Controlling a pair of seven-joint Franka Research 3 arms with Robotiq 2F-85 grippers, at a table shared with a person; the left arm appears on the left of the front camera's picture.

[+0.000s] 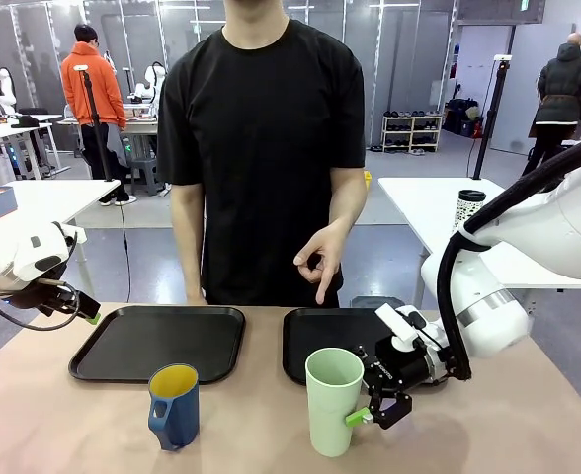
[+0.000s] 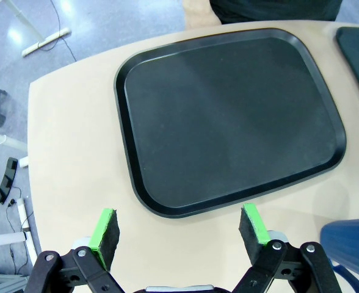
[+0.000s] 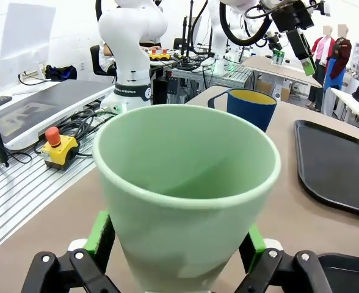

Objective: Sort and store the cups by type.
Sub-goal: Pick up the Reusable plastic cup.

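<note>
Clearly our right gripper (image 3: pixel 176 239) straddles the upright mint tumbler (image 3: pixel 185 177), pads open on both sides, with the right tray (image 1: pixel 322 336) just behind it; our left gripper (image 2: pixel 179 231), spread wide, hangs nearer the blue mug (image 1: pixel 174 407).

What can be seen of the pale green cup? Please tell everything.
The pale green cup is a tall tumbler without handle, matte, plastic-looking, wider at the rim, and empty. It stands upright on the table, on the robot's side of the right tray. The right claw has its green pads at both sides; pressure I cannot judge.
</note>
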